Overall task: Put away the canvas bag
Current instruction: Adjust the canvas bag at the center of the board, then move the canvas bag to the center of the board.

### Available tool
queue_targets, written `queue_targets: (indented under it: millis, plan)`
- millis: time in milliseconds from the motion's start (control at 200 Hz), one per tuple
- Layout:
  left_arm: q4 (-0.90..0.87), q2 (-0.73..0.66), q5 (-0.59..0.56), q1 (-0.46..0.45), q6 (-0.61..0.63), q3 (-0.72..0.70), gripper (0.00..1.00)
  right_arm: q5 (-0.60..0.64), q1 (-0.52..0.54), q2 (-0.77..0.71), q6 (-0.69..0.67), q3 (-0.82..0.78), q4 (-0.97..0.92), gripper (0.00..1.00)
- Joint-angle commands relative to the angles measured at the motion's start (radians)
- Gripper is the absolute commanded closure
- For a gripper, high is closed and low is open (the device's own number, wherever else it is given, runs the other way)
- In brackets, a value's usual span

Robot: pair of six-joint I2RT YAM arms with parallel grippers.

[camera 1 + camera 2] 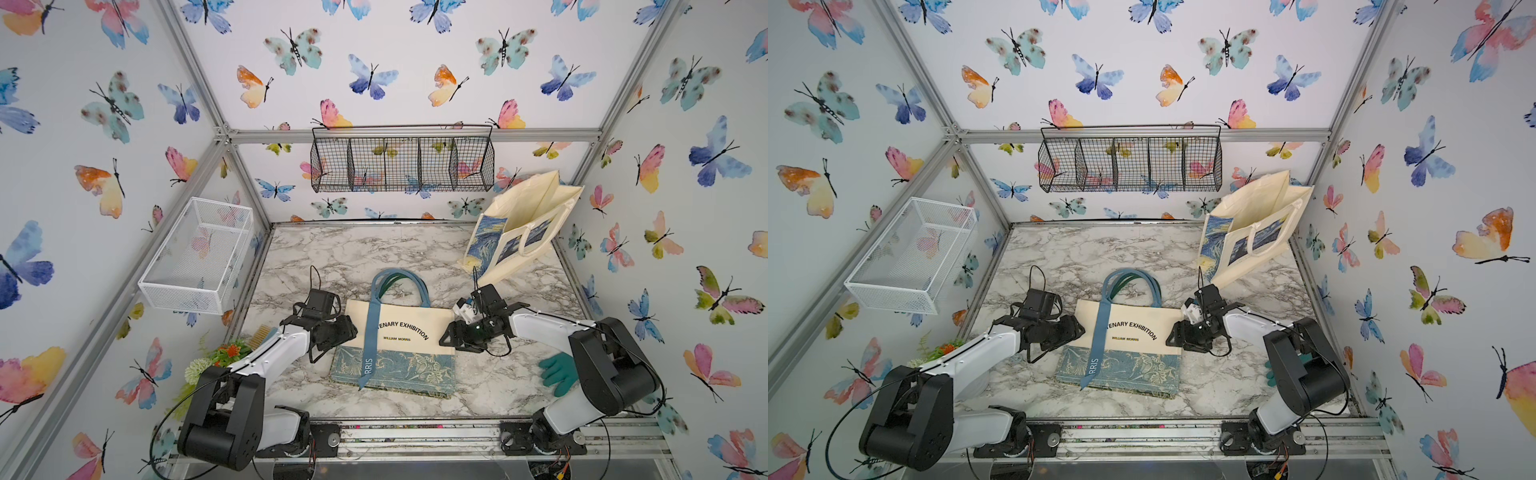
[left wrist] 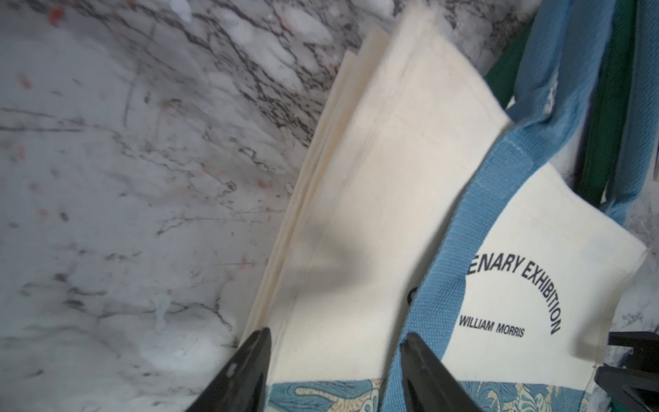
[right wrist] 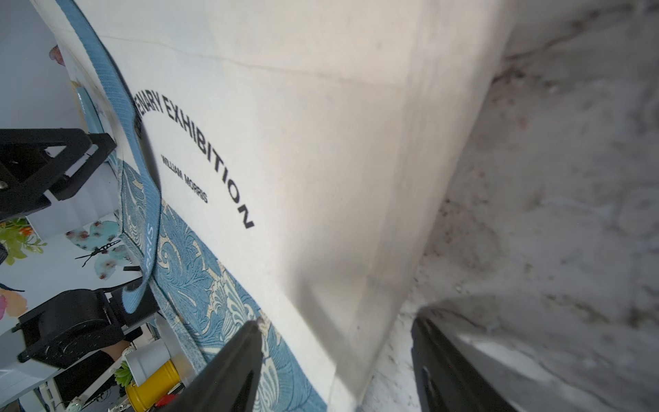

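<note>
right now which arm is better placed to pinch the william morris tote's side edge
Right, narrowly. The right gripper is open with the William Morris tote's edge between its fingers; the left gripper, also open, has the edge right at one fingertip.

You have two canvas bags: the flat bag (image 1: 399, 345) and the standing bag (image 1: 523, 224). You have two wire baskets: the black basket (image 1: 402, 166) and the white basket (image 1: 183, 297). There is one green glove (image 1: 557, 372) and one flower bunch (image 1: 226, 353).
</note>
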Motion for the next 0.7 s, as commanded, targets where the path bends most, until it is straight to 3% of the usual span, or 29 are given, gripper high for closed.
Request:
queue_targets:
  millis: [0, 310, 526, 691]
  plan:
    - [-0.085, -0.031, -0.085, 0.005, 0.032, 0.024, 0.37, 0.008, 0.009, 0.028, 0.015, -0.033, -0.011, 0.3]
    - [0.003, 0.04, -0.045, 0.005, 0.014, -0.052, 0.37, -0.014, 0.013, 0.03, -0.006, -0.017, -0.016, 0.3]
    - [0.053, 0.068, 0.042, 0.005, 0.008, -0.081, 0.39, -0.074, 0.043, 0.056, -0.083, -0.011, -0.066, 0.31]
    - [0.097, 0.063, 0.157, 0.005, -0.025, -0.095, 0.48, -0.106, 0.091, 0.071, -0.063, -0.007, -0.048, 0.31]
